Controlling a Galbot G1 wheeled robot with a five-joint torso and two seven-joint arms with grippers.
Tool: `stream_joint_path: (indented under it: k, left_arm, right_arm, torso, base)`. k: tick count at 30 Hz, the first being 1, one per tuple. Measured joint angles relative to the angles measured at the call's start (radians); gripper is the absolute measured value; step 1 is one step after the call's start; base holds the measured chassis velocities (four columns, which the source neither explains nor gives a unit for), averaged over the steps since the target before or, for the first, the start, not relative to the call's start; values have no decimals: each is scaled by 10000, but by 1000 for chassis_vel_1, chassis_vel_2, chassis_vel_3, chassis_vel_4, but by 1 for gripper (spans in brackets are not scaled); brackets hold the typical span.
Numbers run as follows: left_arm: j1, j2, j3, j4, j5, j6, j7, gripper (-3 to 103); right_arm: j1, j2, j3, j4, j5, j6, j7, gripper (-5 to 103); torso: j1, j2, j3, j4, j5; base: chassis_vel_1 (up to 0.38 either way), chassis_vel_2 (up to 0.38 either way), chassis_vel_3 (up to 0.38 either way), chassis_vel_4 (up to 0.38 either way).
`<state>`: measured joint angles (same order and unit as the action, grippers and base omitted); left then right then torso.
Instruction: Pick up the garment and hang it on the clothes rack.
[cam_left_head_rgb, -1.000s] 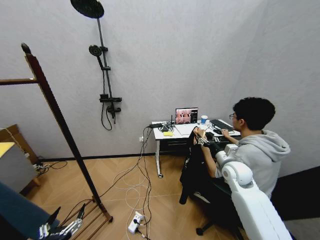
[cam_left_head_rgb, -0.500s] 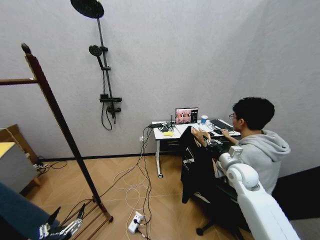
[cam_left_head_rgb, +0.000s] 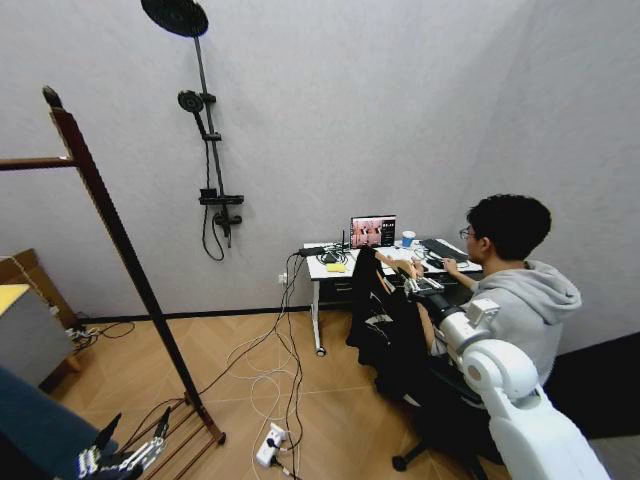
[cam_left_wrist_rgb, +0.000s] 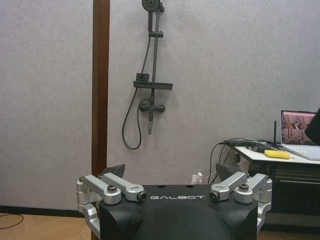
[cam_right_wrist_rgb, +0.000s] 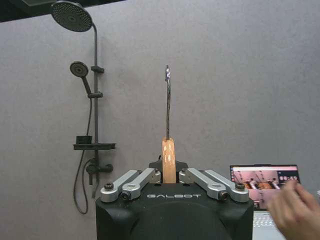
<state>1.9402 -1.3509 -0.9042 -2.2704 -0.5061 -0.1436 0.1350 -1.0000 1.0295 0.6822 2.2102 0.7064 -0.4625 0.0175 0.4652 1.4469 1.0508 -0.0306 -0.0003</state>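
Since the earlier frames, the garment (cam_left_head_rgb: 372, 320) is carried further toward nine o'clock by the right gripper (cam_left_head_rgb: 412, 281), well apart from the clothes rack (cam_left_head_rgb: 110, 225). By the left wrist view, the left gripper (cam_left_wrist_rgb: 172, 187) is held spread. By the right wrist view, the hanger (cam_right_wrist_rgb: 168, 162) is pinched.

Wood floor (cam_left_head_rgb: 250, 370): clothes rack (cam_left_head_rgb: 120, 240) base stands on it just beside left gripper (cam_left_head_rgb: 125, 455) fingers, white cables (cam_left_head_rgb: 270, 375) and power strip (cam_left_head_rgb: 268, 445) nearby.
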Motion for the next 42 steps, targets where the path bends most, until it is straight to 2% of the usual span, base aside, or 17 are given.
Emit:
stream_joint_path:
  k: [7,15,26,42]
  left_arm:
    - [0,0,0,0,0,0,0,100]
    - [0,0,0,0,0,0,0,100]
    - [-1,0,0,0,0,0,0,100]
    - [-1,0,0,0,0,0,0,100]
  right_arm:
    - [-289,122,-69,376,-182,-73,-214,10]
    - [-758,394,-220,438,-1002,155,-752,10]
    - [-1271,644,-227,662,-1326,278,-858,10]
    - [-1067,823,-292,418,-1563,438,-999,10]
  torso:
    - [1,0,0,-1,2]
    - [0,0,0,-1,4]
    - [1,0,1,0,3]
    - [2,0,1,1,2]
  base:
    - [16,11,16,10]
    - [55,62,63,63]
    - [112,108,101,103]
    - [126,124,133,129]
